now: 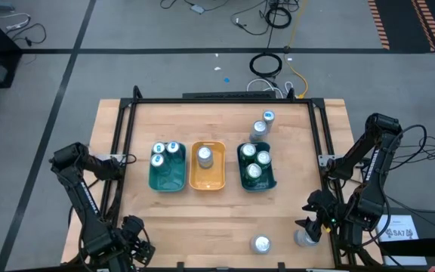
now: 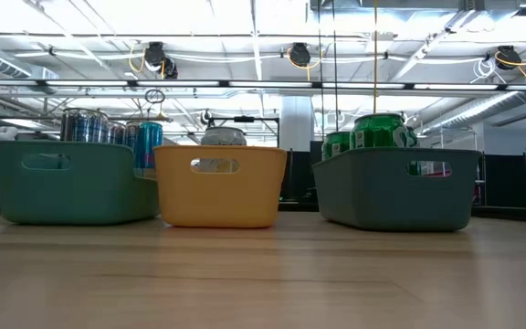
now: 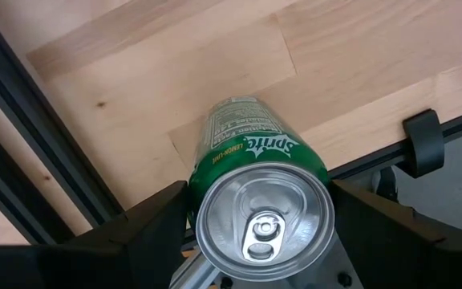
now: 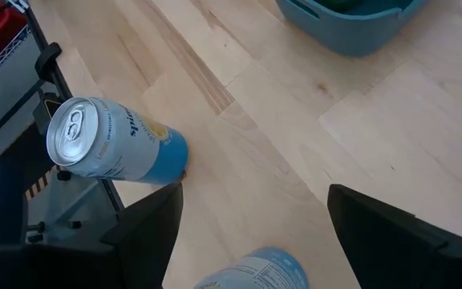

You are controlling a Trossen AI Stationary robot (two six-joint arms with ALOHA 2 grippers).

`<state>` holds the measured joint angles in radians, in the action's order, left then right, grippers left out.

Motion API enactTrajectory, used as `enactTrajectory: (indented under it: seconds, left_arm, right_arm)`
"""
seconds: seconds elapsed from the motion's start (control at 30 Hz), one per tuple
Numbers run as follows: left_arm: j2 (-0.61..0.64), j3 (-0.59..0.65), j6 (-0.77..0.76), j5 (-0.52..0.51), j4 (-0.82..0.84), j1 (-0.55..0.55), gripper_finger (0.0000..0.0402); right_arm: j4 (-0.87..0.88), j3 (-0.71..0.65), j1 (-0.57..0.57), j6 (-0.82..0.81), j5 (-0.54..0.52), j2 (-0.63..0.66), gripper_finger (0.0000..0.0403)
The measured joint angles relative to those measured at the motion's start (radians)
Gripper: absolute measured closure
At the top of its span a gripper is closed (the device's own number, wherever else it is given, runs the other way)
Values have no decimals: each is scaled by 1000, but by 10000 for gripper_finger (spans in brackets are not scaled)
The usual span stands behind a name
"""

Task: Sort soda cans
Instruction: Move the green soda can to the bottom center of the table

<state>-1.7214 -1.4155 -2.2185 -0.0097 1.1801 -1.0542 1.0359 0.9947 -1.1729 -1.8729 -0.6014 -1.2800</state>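
Three trays stand in a row mid-table: a teal tray (image 1: 168, 180) with three blue soda cans (image 1: 165, 152), a yellow tray (image 1: 208, 180) with one silver can (image 1: 205, 156), and a dark-green tray (image 1: 257, 183) with three green cans (image 1: 255, 162). My left gripper (image 1: 131, 236) is at the near left corner, shut on a green Sprite can (image 3: 251, 148). My right gripper (image 1: 312, 225) is at the near right, with a pale-blue can (image 4: 251, 273) below its open fingers. Another blue can (image 4: 115, 148) stands by the near edge. My left gripper pinches the green can's upper wall (image 3: 201, 178), just under the silver top, between its two fingers (image 3: 155, 225). The fingers come from above, pointing down along the upright can. Whether the can's base is on the table, I cannot tell. My right gripper has nothing between its two fingers (image 4: 155, 229), which slant down toward the table's left. The pale-blue can stands clear of them. In the high view the can's top faces up.
Two loose cans (image 1: 263, 123) stand at the far side, behind the dark-green tray. A black frame rail (image 1: 221, 100) runs round the table. Bare wood (image 1: 202, 219) lies between the trays and the near edge.
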Motion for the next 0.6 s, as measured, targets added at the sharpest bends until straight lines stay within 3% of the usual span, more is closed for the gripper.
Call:
enactTrajectory:
  seconds: [0.6]
  left_arm:
    - [0, 1, 2, -26, 10, 5, 100]
  right_arm:
    - [-16, 0, 0, 4, 0, 0, 101]
